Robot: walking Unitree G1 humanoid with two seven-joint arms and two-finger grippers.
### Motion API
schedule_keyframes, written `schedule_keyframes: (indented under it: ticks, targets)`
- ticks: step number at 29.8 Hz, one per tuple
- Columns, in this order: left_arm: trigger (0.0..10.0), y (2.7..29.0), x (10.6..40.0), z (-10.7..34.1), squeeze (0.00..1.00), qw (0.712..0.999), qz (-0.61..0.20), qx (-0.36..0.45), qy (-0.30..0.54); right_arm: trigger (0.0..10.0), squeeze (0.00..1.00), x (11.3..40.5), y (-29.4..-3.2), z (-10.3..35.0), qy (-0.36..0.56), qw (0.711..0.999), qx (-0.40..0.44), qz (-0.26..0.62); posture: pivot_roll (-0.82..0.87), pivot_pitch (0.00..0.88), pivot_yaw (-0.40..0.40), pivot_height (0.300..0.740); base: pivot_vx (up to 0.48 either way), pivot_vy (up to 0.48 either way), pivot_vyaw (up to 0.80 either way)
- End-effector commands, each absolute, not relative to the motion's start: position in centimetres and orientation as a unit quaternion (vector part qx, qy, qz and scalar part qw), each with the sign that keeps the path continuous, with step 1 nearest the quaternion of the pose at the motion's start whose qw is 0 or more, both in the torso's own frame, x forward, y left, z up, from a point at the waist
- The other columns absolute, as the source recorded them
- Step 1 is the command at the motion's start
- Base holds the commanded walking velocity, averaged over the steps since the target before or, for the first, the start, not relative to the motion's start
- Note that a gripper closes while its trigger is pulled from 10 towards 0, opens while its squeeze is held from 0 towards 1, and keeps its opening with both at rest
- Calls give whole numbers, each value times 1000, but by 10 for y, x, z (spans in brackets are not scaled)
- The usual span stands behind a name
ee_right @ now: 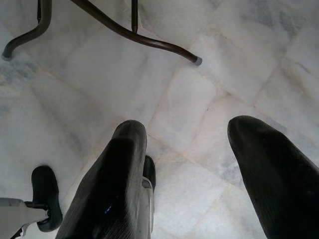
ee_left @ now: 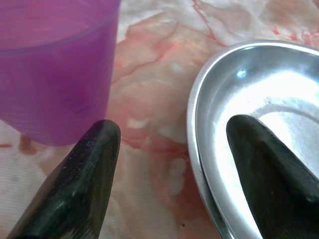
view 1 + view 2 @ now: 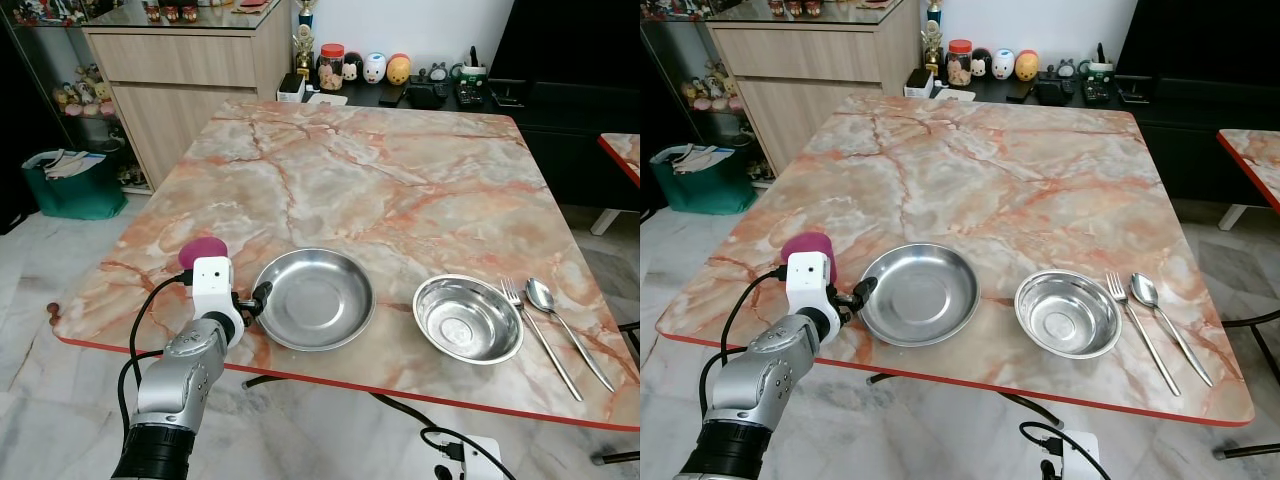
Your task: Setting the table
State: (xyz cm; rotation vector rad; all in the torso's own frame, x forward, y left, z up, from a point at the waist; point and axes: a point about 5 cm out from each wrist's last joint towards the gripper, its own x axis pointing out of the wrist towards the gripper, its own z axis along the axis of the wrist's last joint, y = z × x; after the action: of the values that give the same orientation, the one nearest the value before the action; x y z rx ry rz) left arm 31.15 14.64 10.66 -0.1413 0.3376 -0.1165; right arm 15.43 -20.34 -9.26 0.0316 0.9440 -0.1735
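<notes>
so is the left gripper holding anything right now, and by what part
Nothing is held. The left gripper is open at the plate's near-left rim, one finger over the dish, the other outside beside the purple cup.

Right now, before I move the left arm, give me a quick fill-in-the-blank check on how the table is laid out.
1. The left hand is open, with one finger over the rim of the steel ____.
2. The cup beside that hand is ____ in colour.
3. The fork lies between the spoon and the steel ____.
4. The right hand hangs open above the ____.

Missing words: plate; purple; bowl; floor
</notes>
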Motion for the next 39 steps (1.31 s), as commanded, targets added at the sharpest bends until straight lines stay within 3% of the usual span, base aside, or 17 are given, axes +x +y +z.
schedule_keyframes:
  ticks: [1, 10, 12, 15, 16, 24, 27, 29, 30, 31, 32, 33, 34, 39]
  targets:
    - [10000, 146, 313, 105, 0, 981, -66, -58, 173, 10000, 0, 154, -205, -92, 454, 887, 16, -85, 126, 0, -5, 740, 0, 0, 0]
    - [10000, 143, 310, 102, 0, 979, -78, -35, 183, 10000, 0, 155, -204, -92, 454, 887, 16, -82, 128, 0, -5, 740, 0, 0, 0]
    - [8039, 144, 310, 101, 0, 979, -77, -27, 186, 10000, 0, 155, -204, -92, 454, 887, 17, -82, 128, 0, -6, 740, 0, 0, 0]
    - [8000, 145, 309, 100, 0, 979, -77, -20, 189, 10000, 0, 155, -204, -92, 454, 887, 17, -81, 128, 0, -6, 740, 0, 0, 0]
    - [7294, 145, 309, 98, 0, 978, -75, -13, 193, 10000, 0, 155, -205, -92, 455, 887, 16, -81, 130, 0, -8, 740, 0, 0, 0]
    - [9686, 146, 306, 92, 0, 974, -74, -13, 213, 10000, 0, 155, -205, -92, 455, 887, 17, -80, 130, 0, -8, 740, 0, 0, 0]
    - [9804, 144, 305, 91, 0, 972, -80, -14, 219, 10000, 0, 155, -205, -92, 455, 887, 17, -80, 129, 0, -8, 740, 0, 0, 0]
    - [9294, 144, 305, 90, 0, 972, -81, -15, 219, 10000, 0, 155, -205, -92, 455, 887, 17, -80, 129, 0, -8, 740, 0, 0, 0]
    - [7765, 144, 305, 90, 0, 972, -81, -15, 219, 10000, 0, 155, -205, -92, 455, 887, 17, -80, 129, 0, -8, 740, 0, 0, 0]
    - [7765, 144, 305, 90, 0, 972, -82, -15, 219, 10000, 0, 155, -205, -92, 455, 887, 16, -79, 129, 0, -8, 740, 0, 0, 0]
    - [6078, 144, 305, 90, 0, 972, -82, -16, 219, 10000, 0, 155, -205, -92, 455, 887, 16, -79, 130, 0, -10, 740, 0, 0, 0]
    - [1647, 143, 305, 90, 0, 972, -84, -16, 220, 10000, 0, 155, -205, -92, 455, 887, 16, -79, 130, 0, -10, 740, 0, 0, 0]
    - [0, 142, 304, 90, 0, 972, -85, -17, 220, 10000, 0, 155, -205, -92, 455, 887, 16, -78, 130, 0, -10, 740, 0, 0, 0]
    - [0, 141, 304, 91, 0, 971, -91, -16, 219, 10000, 0, 155, -205, -92, 455, 887, 16, -78, 130, 0, -10, 740, 0, 0, 0]
